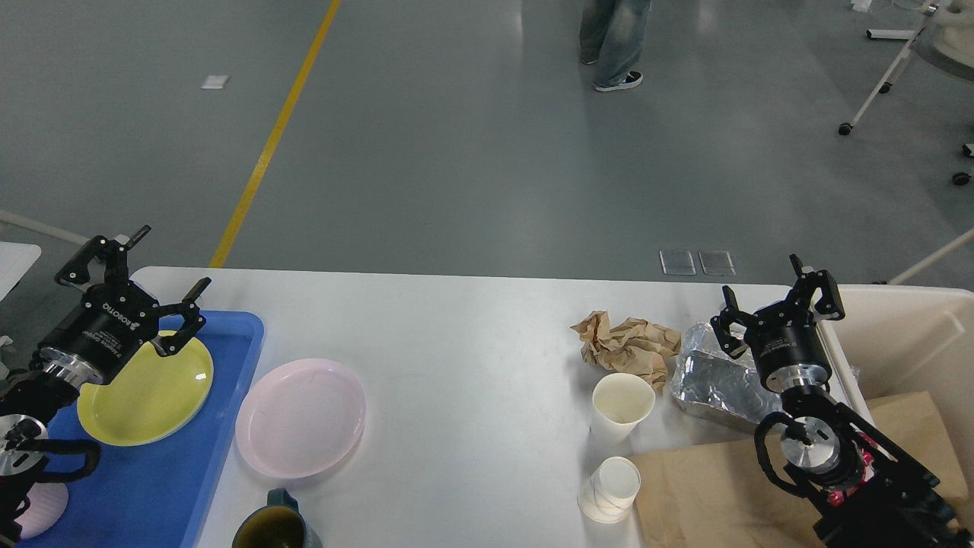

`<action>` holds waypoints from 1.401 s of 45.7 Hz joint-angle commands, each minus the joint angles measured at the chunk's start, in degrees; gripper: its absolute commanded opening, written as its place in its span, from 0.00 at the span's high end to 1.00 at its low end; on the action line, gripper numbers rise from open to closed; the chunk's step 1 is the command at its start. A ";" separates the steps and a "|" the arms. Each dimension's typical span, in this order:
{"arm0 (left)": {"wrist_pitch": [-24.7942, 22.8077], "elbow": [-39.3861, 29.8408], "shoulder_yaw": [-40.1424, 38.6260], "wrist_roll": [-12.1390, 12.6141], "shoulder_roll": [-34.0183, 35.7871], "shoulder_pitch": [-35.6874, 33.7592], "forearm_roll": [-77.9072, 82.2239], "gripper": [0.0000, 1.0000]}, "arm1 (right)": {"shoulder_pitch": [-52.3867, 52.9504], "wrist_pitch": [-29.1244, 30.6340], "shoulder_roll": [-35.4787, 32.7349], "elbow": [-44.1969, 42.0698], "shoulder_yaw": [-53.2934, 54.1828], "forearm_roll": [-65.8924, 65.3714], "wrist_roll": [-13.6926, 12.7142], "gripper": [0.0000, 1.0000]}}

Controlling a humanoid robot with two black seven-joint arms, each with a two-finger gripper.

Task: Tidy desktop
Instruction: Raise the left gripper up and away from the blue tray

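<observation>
Clutter covers both ends of the desktop (472, 335), the wide white surface that fills the lower half of the view. At its left edge sits a blue tray (190, 472) with a yellow plate (144, 392) on it, and a pink plate (300, 417) lies flat on the bare white just beside the tray's right rim. The left gripper (141, 262) hangs above the tray's far corner, jaws spread wide and holding nothing. From those jaws the pink plate lies to the right and toward the near edge, so I judge the left arm far better placed for it than the other; being round, it offers no long axis, only a low rim to catch. Near the right edge are crumpled brown paper (628, 346), a foil-wrapped parcel (715, 380), an upright paper cup (622, 407) and a second cup (611, 487) nearer the front edge. The right gripper (776, 301) hovers over the foil parcel, fingers also apart and empty, with a beige bin (913, 335) just off the right edge. A dark mug (278, 525) stands at the near edge.
</observation>
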 commanded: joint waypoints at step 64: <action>-8.24 -44.02 139.04 0.58 -29.96 -133.02 -21.20 0.04 | 0.00 0.00 0.00 0.00 0.00 0.00 0.00 0.00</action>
